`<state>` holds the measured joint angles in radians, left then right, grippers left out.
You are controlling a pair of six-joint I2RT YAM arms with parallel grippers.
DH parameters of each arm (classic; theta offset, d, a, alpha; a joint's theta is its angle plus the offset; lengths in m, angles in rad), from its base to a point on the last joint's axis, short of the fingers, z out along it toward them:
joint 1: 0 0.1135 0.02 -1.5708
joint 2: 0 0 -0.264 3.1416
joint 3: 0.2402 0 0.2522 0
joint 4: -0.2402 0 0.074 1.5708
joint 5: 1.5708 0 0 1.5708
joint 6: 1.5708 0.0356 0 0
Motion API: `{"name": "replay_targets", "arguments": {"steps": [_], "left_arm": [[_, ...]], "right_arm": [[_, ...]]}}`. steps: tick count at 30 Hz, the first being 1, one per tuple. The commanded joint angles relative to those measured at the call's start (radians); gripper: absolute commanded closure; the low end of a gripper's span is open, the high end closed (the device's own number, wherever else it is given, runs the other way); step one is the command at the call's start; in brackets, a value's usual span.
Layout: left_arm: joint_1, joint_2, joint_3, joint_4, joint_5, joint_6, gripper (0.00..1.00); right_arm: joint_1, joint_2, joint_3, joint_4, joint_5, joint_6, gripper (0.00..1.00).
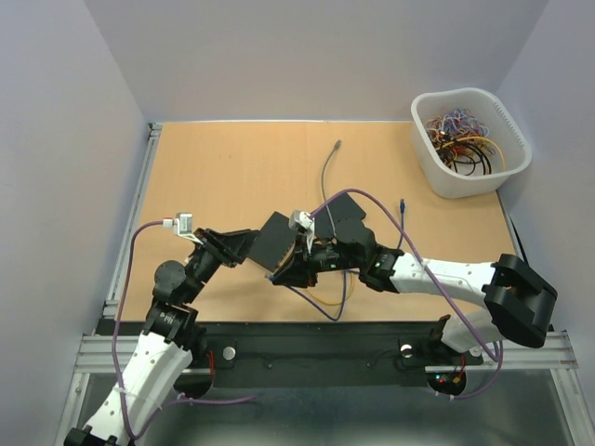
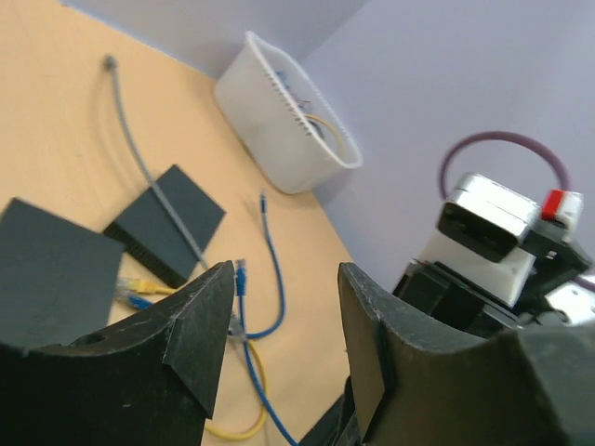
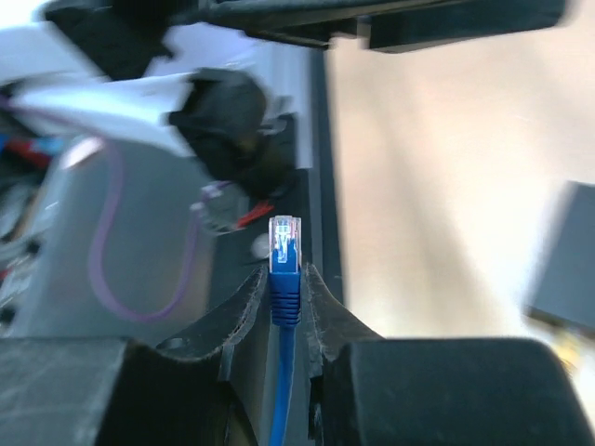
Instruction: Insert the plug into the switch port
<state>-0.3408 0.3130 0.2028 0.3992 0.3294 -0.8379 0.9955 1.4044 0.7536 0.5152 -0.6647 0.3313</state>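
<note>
My right pincer (image 3: 286,290) is pressed together on the blue plug (image 3: 284,243), pinching it just below its clear head, which stands proud of my fingertips; its blue cable (image 3: 282,372) runs back between the jaws; my left pincer (image 2: 284,311) is spread, with nothing between its jaws. Seen from above, both wrists crowd the middle of the table (image 1: 214,167), beside a tilted black switch (image 1: 271,243); a second black box (image 1: 342,209) lies just behind it; no view shows me the port itself.

Risks, as I judge them: my hold is narrow, so the plug may pivot if its tip catches the port's rim; the trailing cable may tug it off line; unless my left pincer braces it, the switch may slide away under the push; my two wrists may knock together; the loose yellow cable (image 1: 321,300) and the purple lead (image 1: 363,192) arching over my right arm may snag.

Room: bare wood opens toward the far left; a grey cable (image 1: 327,172) lies beyond the boxes; the white basket (image 1: 465,181) fills the far right corner; walls close in on three sides.
</note>
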Motion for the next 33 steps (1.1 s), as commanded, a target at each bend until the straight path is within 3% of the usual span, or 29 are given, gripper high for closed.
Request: {"name": "replay_targets", "arguments": {"steps": [1, 9, 16, 25, 33], "left_arm": [[-0.001, 0.116, 0.026, -0.022, -0.105, 0.057, 0.42], [0.000, 0.394, 0.056, 0.090, -0.173, 0.063, 0.42], [0.022, 0.627, 0.099, 0.203, -0.259, 0.115, 0.42], [0.065, 0.925, 0.141, 0.397, -0.198, 0.120, 0.42], [0.068, 1.051, 0.119, 0.527, -0.150, 0.114, 0.42]], "right_arm": [[-0.006, -0.036, -0.003, -0.128, 0.325, -0.066, 1.00], [-0.066, 0.002, 0.018, -0.273, 0.540, -0.083, 1.00], [-0.081, 0.180, 0.110, -0.405, 0.714, -0.118, 0.99], [-0.081, 0.304, 0.151, -0.409, 0.723, -0.112, 1.00], [-0.080, 0.340, 0.176, -0.373, 0.697, -0.097, 1.00]]}}
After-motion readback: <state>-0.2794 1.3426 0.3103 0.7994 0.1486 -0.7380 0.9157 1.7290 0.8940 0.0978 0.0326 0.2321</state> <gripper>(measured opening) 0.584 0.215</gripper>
